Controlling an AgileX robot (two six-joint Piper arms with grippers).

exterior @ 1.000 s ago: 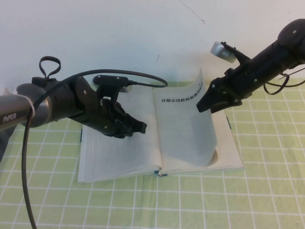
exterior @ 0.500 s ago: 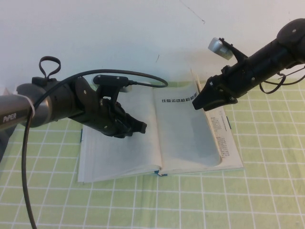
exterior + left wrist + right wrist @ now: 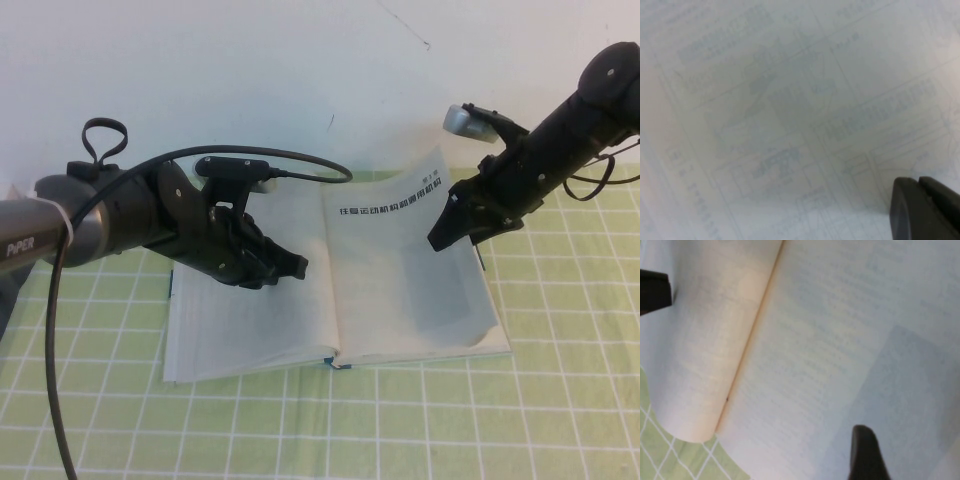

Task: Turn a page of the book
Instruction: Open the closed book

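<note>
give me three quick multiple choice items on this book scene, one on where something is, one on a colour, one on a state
1. Where is the left pincer?
A. over the book's left-hand side
B. on the bare mat
C. beyond the book's far edge

2. What colour is the grid mat?
A. blue
B. light green
C. red

3. How does the page with the bold heading lie?
A. flat on the left side
B. torn out
C. on the right side, far corner curling up by the right pincer

Answers:
1 A, it hovers over the left leaf of the book.
2 B, green with white lines.
3 C, the corner lifts near the open right pincer.
</note>
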